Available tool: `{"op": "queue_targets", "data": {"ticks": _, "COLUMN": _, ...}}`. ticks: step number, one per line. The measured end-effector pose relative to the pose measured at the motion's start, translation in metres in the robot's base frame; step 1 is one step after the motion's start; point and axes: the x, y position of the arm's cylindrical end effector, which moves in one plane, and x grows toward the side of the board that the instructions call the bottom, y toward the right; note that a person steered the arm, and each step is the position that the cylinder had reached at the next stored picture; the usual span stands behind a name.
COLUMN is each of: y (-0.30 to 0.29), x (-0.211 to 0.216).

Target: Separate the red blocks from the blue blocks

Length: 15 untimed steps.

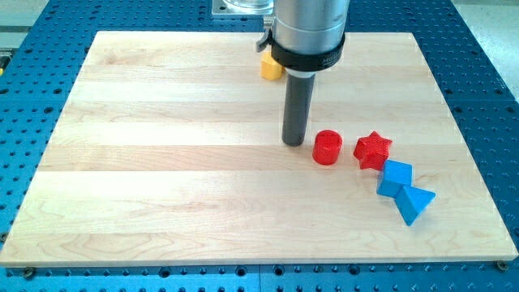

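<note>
My tip [293, 143] rests on the board just left of the red cylinder [327, 148], with a small gap between them. A red star block [372, 149] lies to the right of the cylinder. A blue cube [396, 178] sits just below and right of the star, touching or nearly touching it. A blue triangular block [414, 203] lies against the cube's lower right side. All these blocks form a line running toward the view's lower right.
A yellow block [271, 67] sits near the view's top, partly hidden behind the arm's grey body [308, 32]. The wooden board [162, 162] lies on a blue perforated table [32, 97]. The blue blocks are near the board's right edge.
</note>
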Motion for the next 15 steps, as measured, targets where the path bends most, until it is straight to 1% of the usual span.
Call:
{"op": "queue_targets", "data": {"ticks": 1, "y": 0.046, "x": 0.018}}
{"op": "queue_targets", "data": {"ticks": 2, "y": 0.054, "x": 0.031}}
{"op": "queue_targets", "data": {"ticks": 3, "y": 0.057, "x": -0.012}}
{"op": "queue_targets", "data": {"ticks": 4, "y": 0.103, "x": -0.015}}
{"op": "queue_targets", "data": {"ticks": 5, "y": 0.107, "x": 0.004}}
{"op": "queue_targets", "data": {"ticks": 6, "y": 0.107, "x": 0.012}}
{"op": "queue_targets", "data": {"ticks": 8, "y": 0.107, "x": 0.028}}
{"op": "queue_targets", "data": {"ticks": 10, "y": 0.107, "x": 0.033}}
{"op": "queue_targets", "data": {"ticks": 12, "y": 0.138, "x": 0.056}}
{"op": "queue_targets", "data": {"ticks": 13, "y": 0.115, "x": 0.064}}
{"op": "queue_targets", "data": {"ticks": 15, "y": -0.03, "x": 0.064}}
